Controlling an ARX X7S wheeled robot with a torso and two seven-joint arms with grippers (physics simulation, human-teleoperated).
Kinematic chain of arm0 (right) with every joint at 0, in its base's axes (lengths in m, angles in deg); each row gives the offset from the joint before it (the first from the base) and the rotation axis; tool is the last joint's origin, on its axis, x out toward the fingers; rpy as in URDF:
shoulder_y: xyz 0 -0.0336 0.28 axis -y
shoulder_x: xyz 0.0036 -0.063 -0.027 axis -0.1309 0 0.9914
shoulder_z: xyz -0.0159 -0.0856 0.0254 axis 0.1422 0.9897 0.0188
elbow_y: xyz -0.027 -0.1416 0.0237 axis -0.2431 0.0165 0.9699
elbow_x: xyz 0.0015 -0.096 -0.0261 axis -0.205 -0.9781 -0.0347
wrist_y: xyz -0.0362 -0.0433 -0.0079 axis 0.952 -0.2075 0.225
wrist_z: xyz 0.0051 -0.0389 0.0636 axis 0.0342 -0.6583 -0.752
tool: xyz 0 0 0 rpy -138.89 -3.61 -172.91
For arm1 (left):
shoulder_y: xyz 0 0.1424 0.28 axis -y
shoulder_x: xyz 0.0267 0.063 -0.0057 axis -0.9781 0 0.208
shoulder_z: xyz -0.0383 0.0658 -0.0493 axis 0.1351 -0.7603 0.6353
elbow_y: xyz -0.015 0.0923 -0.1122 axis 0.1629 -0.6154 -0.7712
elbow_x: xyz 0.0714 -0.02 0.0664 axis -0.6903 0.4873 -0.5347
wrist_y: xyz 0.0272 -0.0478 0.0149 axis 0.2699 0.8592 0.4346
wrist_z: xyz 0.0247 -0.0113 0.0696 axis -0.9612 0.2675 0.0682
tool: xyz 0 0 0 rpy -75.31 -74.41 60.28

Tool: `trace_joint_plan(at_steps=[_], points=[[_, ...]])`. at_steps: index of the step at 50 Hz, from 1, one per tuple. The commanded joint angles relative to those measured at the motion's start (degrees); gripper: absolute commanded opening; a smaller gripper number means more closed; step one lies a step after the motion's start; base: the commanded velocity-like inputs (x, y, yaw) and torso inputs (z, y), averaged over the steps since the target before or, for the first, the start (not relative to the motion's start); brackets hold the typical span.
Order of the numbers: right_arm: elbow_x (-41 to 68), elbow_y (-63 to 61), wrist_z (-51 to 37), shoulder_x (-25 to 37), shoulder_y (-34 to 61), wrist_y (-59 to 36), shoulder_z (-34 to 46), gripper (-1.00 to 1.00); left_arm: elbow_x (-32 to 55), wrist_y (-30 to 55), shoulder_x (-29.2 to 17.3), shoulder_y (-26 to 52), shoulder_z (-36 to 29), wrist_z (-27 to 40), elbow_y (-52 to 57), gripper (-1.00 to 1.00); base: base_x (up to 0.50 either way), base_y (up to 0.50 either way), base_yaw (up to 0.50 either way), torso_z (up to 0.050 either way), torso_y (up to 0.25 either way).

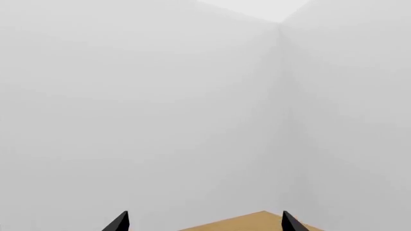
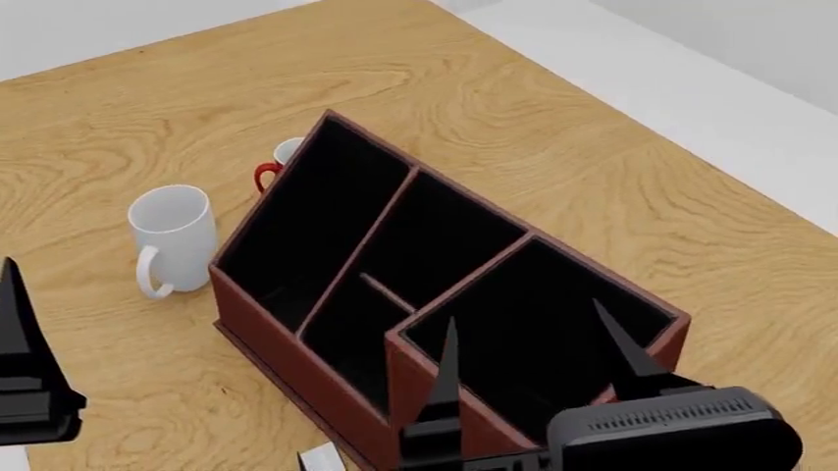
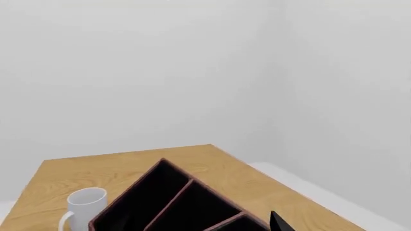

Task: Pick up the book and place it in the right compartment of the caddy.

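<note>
- Near the middle of the wooden table point(image 2: 590, 118) sits the caddy point(image 2: 282, 343), a large reddish-brown box with black lining, set at a slant to the table's edges.
- Its taller end points toward the near edge, and that end is the right compartment point(image 2: 563, 275), a roughly square well that shows only black inside.
- One long narrow compartment point(image 2: 314, 216) runs along the caddy's left side, with two smaller divided ones point(image 2: 433, 235) between it and the tall end.
- Your right gripper point(image 2: 524, 312) hovers over the right compartment with its two dark pointed fingers spread well apart and nothing between them. The right wrist view catches only one fingertip point(image 3: 276, 220), beside the caddy's tall end.
- Your left gripper point(image 1: 205, 212) is also spread wide and holds nothing. Its wrist view shows two dark tips far apart, a corner of the table beyond them, and plain white walls.
- From the head view, just one finger point(image 2: 16, 334) of that gripper shows, above the table's near-left part and well apart from the caddy.
- A white mug point(image 2: 173, 231) stands upright just beside the caddy's left wall, its handle turned toward the near edge.
- A second mug with a red handle point(image 2: 282, 157) peeks out behind the caddy's far-left corner, mostly hidden by the wall.
- A small pale scrap point(image 2: 321, 457) lies just in front of the caddy's near wall and is cut off by the frame. You cannot tell whether it is the book.
</note>
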Motion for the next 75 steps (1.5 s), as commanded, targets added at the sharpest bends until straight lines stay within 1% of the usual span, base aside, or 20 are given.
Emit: trace_joint_plan(at_steps=[1,2,4,5,6,7,9,11,13,14,16,18,23,26,35,38,41,50,61,75], points=[[5.2,-5.5,-4.6,-0.5,4.8,-14.5,-1.5,1.0,0.7,0.4,-0.4,0.2,0.7,0.3,0.4,1.0,0.0,0.0,0.0,0.0,0.0],[8.8,-6.7,-4.6,-1.0,6.6,-19.0,-2.7,1.0,1.0,0.4,-0.4,0.1,1.0,0.4,0.6,1.0,0.0,0.0,0.0,0.0,0.0],[13.1,-10.1,-7.0,-1.6,12.3,-29.4,-3.2,1.0,1.5,0.7,-0.6,0.1,1.3,0.5,1.0,1.0,0.0,0.0,0.0,0.0,0.0],[14.7,-11.2,-7.8,-2.0,14.9,-33.0,-3.7,1.0,1.6,0.8,-0.6,0.1,1.5,0.5,1.2,1.0,0.0,0.0,0.0,0.0,0.0],[16.0,-11.7,-10.5,-2.7,19.3,-41.1,-3.6,1.0,1.9,0.8,-0.6,0.1,1.7,0.5,1.3,1.0,0.0,0.0,0.0,0.0,0.0],[17.0,-11.7,-11.7,-3.6,22.2,-45.6,-4.3,1.0,2.0,0.9,-0.7,0.1,1.9,0.6,1.4,1.0,0.0,0.0,0.0,0.0,0.0],[20.6,-11.9,-12.3,-6.5,27.4,-53.9,-8.1,1.0,2.2,0.6,-0.7,0.3,2.1,0.6,1.0,1.0,0.0,0.0,0.0,0.0,0.0],[34.4,-7.6,-23.1,-4.8,32.2,-55.5,-9.4,1.0,2.6,0.8,-0.8,0.3,2.5,0.7,1.3,1.0,0.0,0.0,0.0,0.0,0.0],[50.8,-1.7,-37.0,-1.7,37.7,-55.4,-7.6,1.0,3.0,1.0,-0.9,0.2,2.8,0.8,1.7,1.0,0.0,0.0,0.0,0.0,0.0],[58.3,2.0,-42.6,-0.8,41.2,-55.4,-6.4,1.0,2.9,1.0,-0.9,0.2,2.8,0.8,1.7,1.0,0.0,0.0,0.0,0.0,0.0],[66.3,6.6,-49.3,0.1,45.3,-55.0,-4.8,1.0,2.5,0.7,-1.0,0.1,2.6,0.9,1.5,1.0,0.0,0.0,0.0,0.0,0.0],[71.6,11.0,-53.0,0.7,48.7,-54.2,-2.8,1.0,2.9,1.0,-1.1,0.1,2.8,0.9,2.1,1.0,0.0,0.0,0.0,0.0,0.0],[74.0,18.3,-53.8,1.1,54.5,-53.7,1.9,1.0,3.7,1.2,-1.4,0.0,3.5,1.0,2.7,1.0,0.0,0.0,0.0,0.0,0.0],[73.4,21.7,-53.5,1.1,58.1,-53.9,5.3,1.0,4.0,1.5,-1.5,0.0,3.8,1.2,2.9,1.0,0.0,0.0,0.0,0.0,0.0],[77.8,31.1,-52.9,-0.1,65.0,-51.8,8.8,1.0,4.9,1.8,-1.8,-0.2,4.5,1.4,3.8,1.0,0.0,0.0,0.0,0.0,0.0],[81.9,34.1,-55.6,-0.5,66.3,-51.7,11.5,1.0,5.3,2.1,-2.0,-0.3,4.7,1.4,4.2,1.0,0.0,0.0,0.0,0.0,0.0],[83.4,35.5,-56.3,-0.7,66.0,-50.9,12.7,1.0,5.7,2.2,-2.1,-0.3,5.0,1.5,4.4,1.0,0.0,0.0,0.0,0.0,0.0],[81.2,36.5,-52.8,-2.2,62.3,-49.7,15.3,1.0,5.7,2.2,-2.4,-0.4,4.7,1.4,4.5,1.0,0.0,0.0,0.0,0.0,0.0],[79.7,36.5,-52.2,-3.5,59.2,-48.3,18.8,1.0,6.1,2.6,-3.0,-0.8,4.8,1.3,5.3,1.0,0.0,0.0,0.0,0.0,0.0],[71.3,35.1,-41.3,-3.8,52.7,-44.9,21.1,1.0,6.1,2.4,-3.1,-0.8,4.5,1.4,5.0,1.0,0.0,0.0,0.0,0.0,0.0]])
